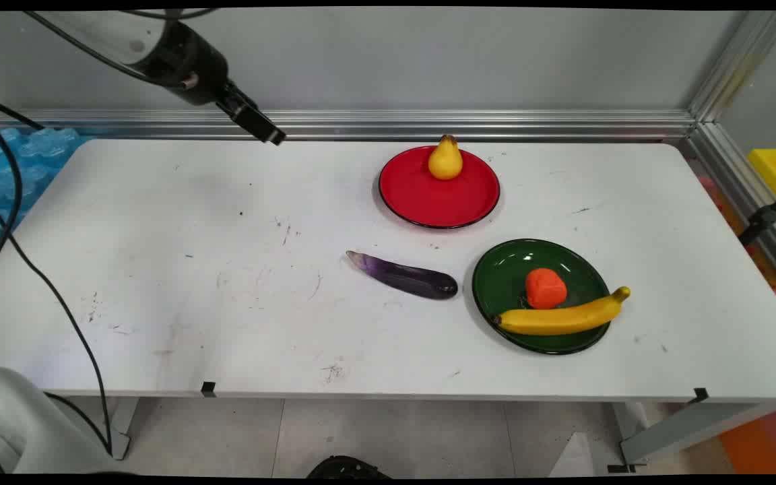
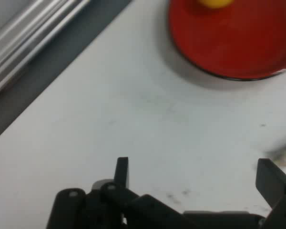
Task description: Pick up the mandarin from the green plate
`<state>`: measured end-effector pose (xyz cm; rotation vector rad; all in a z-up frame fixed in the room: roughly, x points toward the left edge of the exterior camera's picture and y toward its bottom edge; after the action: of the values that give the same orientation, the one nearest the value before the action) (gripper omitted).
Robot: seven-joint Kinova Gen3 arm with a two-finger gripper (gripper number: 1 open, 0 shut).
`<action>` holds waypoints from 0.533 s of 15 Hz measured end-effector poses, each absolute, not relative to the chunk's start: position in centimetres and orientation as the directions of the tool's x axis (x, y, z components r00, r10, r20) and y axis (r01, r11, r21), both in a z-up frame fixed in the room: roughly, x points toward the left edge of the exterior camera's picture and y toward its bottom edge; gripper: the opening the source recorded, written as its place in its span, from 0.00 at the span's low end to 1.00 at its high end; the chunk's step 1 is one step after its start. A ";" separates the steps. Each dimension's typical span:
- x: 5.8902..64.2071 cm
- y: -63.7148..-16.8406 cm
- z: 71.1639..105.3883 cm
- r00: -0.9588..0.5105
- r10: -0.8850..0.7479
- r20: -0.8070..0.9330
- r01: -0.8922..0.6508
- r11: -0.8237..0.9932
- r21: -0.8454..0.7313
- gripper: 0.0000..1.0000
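The black two-finger gripper [image 1: 268, 133] is held high above the far left of the scuffed white table [image 1: 159, 289], its fingers [image 2: 121, 171] spread wide apart and nothing between them. Nearest it, a glossy round red plate [image 1: 438, 195] is seen with a smooth yellow pear [image 1: 445, 159] standing upright at its far edge. A slender, tapered purple eggplant [image 1: 405, 275] lies on the bare tabletop beside a shiny green plate [image 1: 506, 283], on which a lumpy orange-red fruit [image 1: 545, 288] and a curved yellow banana [image 1: 563, 316] are laid.

The main view looks down across the whole table [image 1: 159, 303] toward the back wall. The hand view sits high above the tabletop. Both catch the red plate [image 1: 438, 195], upper right in the hand view.
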<state>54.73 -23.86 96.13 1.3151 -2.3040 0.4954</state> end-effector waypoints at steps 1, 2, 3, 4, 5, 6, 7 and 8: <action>53.8 -23.9 96.2 -0.480 -0.695 0.535 -0.850 0.519 -0.089 1.00; 53.1 -23.9 96.2 -0.500 -0.681 0.535 -0.835 0.543 -0.089 1.00; 52.0 -24.0 96.3 -0.528 -0.659 0.535 -0.811 0.578 -0.088 1.00; 51.2 -24.0 96.3 -0.547 -0.644 0.535 -0.794 0.601 -0.088 1.00; 50.0 -24.2 96.3 -0.573 -0.620 0.536 -0.768 0.634 -0.088 1.00; 49.3 -24.3 96.4 -0.589 -0.604 0.537 -0.751 0.654 -0.088 1.00; 48.1 -24.5 96.4 -0.612 -0.579 0.538 -0.725 0.683 -0.089 1.00; 47.3 -24.7 96.4 -0.627 -0.562 0.539 -0.707 0.702 -0.090 1.00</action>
<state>47.33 -24.65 96.44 0.9744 -2.4308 0.4053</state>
